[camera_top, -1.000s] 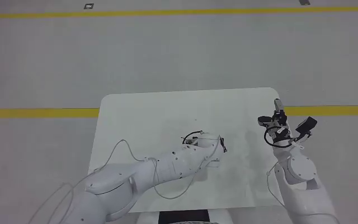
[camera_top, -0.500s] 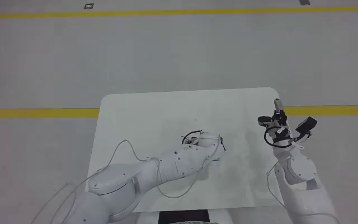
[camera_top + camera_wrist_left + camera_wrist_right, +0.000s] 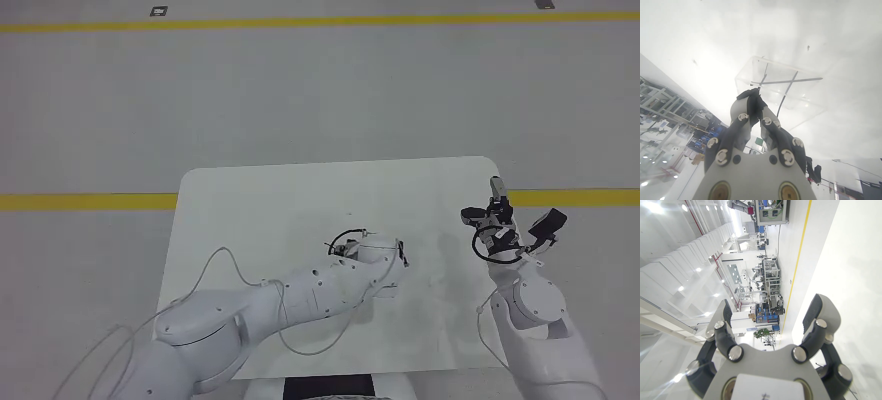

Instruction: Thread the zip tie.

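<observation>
I see my left gripper [image 3: 753, 94] closed, tips together against a clear plastic box [image 3: 744, 75]. Thin dark zip ties [image 3: 806, 79] lie crossed inside, and one runs right up to the tips. I can't tell if it is pinched. My right gripper [image 3: 772, 308] stands open, well apart, by the white table's [image 3: 250, 210] right edge.

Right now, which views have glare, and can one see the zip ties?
Left wrist view: glare bleaches the white table; clear plastic box shows by edges, dark zip ties stand out. Top view: even light. Right wrist view: ceiling lamps flare.
</observation>
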Tool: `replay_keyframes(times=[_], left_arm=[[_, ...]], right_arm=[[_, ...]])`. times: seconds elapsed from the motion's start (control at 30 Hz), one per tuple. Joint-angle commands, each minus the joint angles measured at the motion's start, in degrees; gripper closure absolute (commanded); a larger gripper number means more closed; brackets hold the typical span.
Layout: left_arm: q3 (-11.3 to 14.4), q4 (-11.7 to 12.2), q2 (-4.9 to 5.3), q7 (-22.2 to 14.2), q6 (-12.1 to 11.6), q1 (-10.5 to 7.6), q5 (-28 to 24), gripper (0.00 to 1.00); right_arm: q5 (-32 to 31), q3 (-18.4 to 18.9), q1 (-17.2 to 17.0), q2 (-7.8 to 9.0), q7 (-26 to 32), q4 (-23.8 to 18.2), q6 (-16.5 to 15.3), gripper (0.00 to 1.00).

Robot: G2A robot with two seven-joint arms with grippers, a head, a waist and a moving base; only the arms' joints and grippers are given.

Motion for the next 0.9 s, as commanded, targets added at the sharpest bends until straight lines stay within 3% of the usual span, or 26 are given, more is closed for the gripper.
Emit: replay_keyframes(times=[0.0,0.7,0.73,0.87], left_arm=[[0.0,-0.7,0.29,0.0,0.0,-0.15,0.4,1.0],[0.0,-6.6,3.37,0.0,0.0,-0.02,2.2,0.99],[0.0,-6.9,3.47,0.0,0.0,0.1,2.2,0.73],[0.0,-7.7,3.78,0.0,0.0,0.46,2.4,0.67]], right_arm=[[0.0,0.0,0.0,0.0,0.0,0.0,0.0,0.0],[0.0,0.0,0.0,0.0,0.0,0.0,0.0,0.0],[0.0,0.0,0.0,0.0,0.0,0.0,0.0,0.0],[0.0,0.0,0.0,0.0,0.0,0.0,0.0,0.0]])
